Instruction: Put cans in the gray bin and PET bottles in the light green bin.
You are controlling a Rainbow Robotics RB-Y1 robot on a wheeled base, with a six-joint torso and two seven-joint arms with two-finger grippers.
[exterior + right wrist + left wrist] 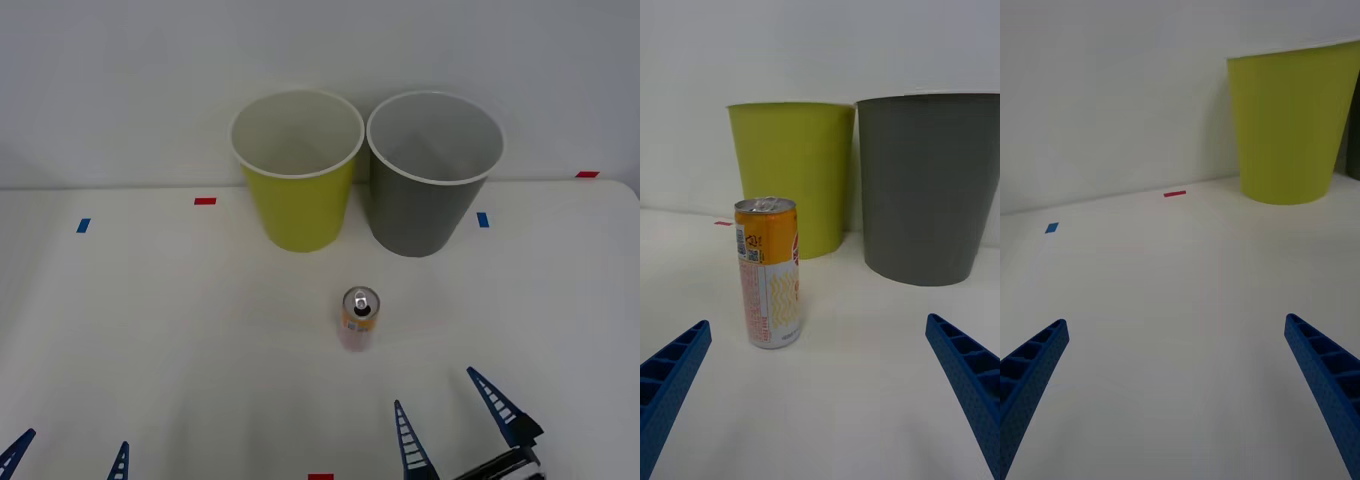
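White table; right gripper spread near can.

No word, brand or number can be read. The can carries a small block of fine print and a barcode-like patch high on its orange band, with more tiny print running down its pale body, all too small to make out. A red emblem at the can's edge is cut off by the curve.
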